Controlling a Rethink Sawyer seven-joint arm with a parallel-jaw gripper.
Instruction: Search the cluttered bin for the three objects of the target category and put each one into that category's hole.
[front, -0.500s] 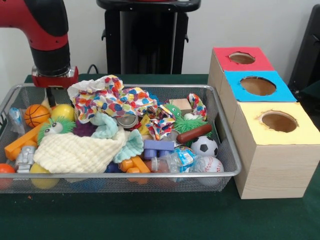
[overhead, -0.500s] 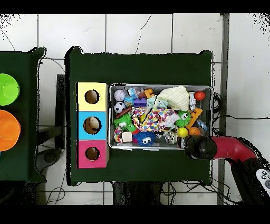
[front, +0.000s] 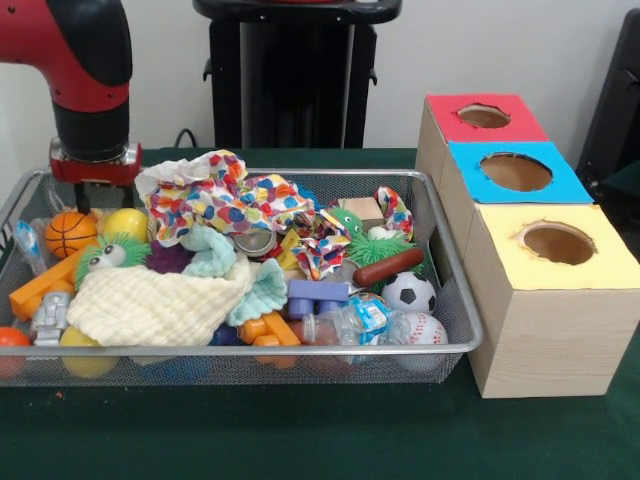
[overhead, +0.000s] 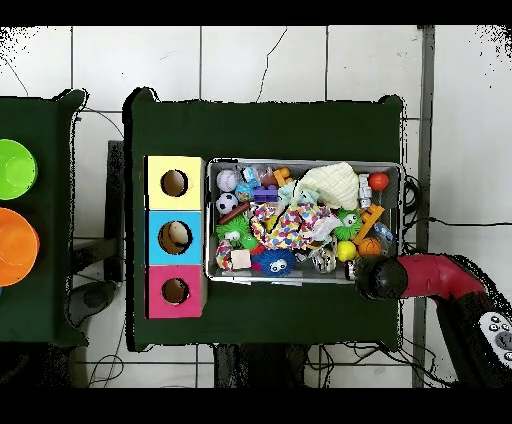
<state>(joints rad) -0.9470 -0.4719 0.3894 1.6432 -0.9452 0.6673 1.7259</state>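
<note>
The wire mesh bin (front: 300, 351) lies on the green table, packed with toys and cloths; it also shows in the overhead view (overhead: 209, 222). A green fuzzy toy animal with eyes (front: 106, 256) lies at the left, and a second green one (front: 364, 240) at the right. A yellow round thing (front: 126, 222) sits beside a small basketball (front: 72, 231); no duckling with a beak shows plainly. My gripper (front: 84, 192) is down in the bin's far left corner, just behind the basketball. In the overhead view the arm's end (overhead: 378, 278) covers it.
Three wooden boxes with holes stand right of the bin: red (front: 483, 117), blue (front: 515, 172), yellow (front: 558, 243). A spotted cloth (front: 225, 200) and a pale yellow cloth (front: 150, 300) cover many toys. A soccer ball (front: 408, 293) and a baseball (front: 421, 328) lie at the front right.
The arm has moved a little to the left in the front view, toward the bin's far left corner. The basketball and the plastic thing beside it have moved slightly.
</note>
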